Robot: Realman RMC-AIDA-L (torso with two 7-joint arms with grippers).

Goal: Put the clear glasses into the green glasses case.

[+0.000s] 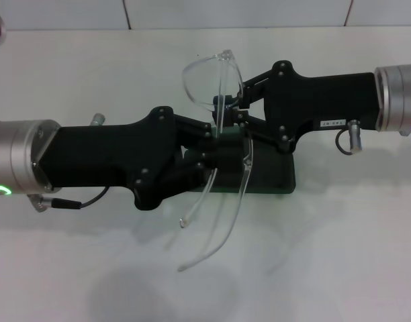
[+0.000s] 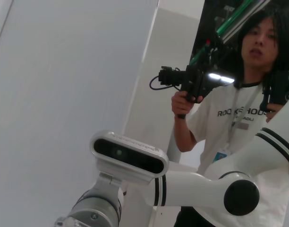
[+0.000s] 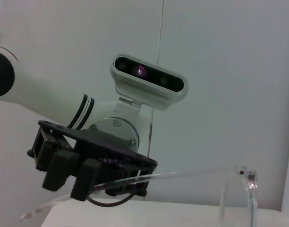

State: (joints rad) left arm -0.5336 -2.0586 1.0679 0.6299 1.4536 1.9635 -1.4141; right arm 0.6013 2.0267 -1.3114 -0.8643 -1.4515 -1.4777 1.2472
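Observation:
The clear glasses (image 1: 207,75) hang in the air over the middle of the table, lens toward the far side and both long arms trailing toward me. My right gripper (image 1: 234,104) reaches in from the right and is shut on the frame beside the lens. From the left, my left gripper (image 1: 217,149) is shut on one arm of the glasses. In the right wrist view that clear arm (image 3: 191,174) runs through the left gripper (image 3: 95,177). The green glasses case (image 1: 276,176) lies on the table under both grippers, mostly hidden by them.
The white table (image 1: 340,261) stretches out on all sides of the case, with a pale wall behind it. In the left wrist view, a person (image 2: 239,118) holding hand-held devices stands behind my right wrist camera (image 2: 128,153).

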